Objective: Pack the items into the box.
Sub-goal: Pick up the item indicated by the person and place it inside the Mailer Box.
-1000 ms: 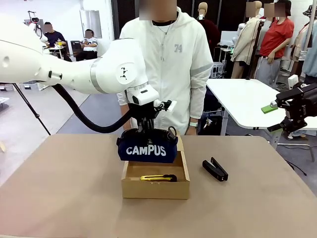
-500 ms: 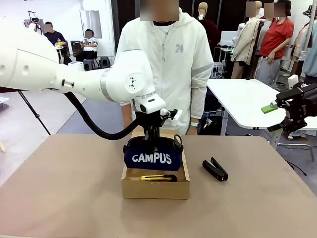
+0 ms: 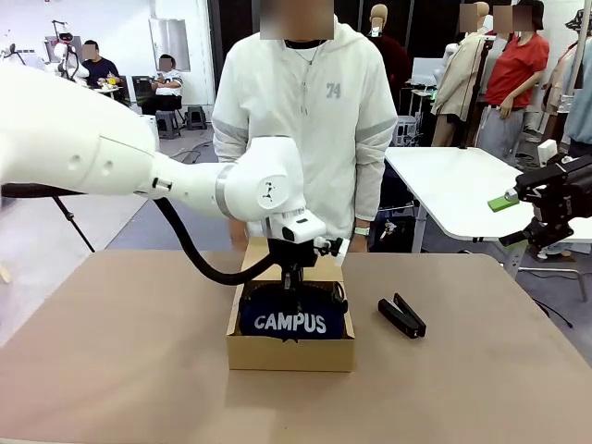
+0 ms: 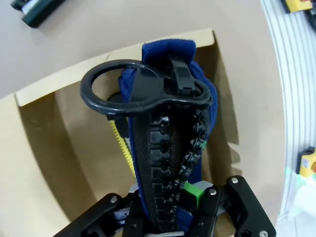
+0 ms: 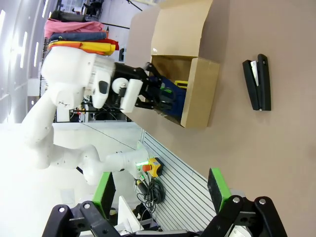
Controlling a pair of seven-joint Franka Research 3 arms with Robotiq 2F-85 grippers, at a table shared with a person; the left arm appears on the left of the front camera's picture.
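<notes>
My left gripper is shut on the top edge of the navy "CAMPUS" pouch, which stands upright and low inside the brown box. In the left wrist view the zip and ring pull of the pouch run up between the fingers, and the yellow stick lies on the box floor beside it. The black stapler lies on the table to the right of the box. My right gripper hangs open off the table's right side, its green pads wide apart.
A person in a white jacket stands right behind the box at the far edge. The box lid lies folded back toward them. A white table stands behind on the right. Bare tabletop spreads to the left and front.
My left gripper has carried the pouch slightly right and down, from above the box into it. The pouch now hides the yellow stick in the front view. The right arm has stayed still.
</notes>
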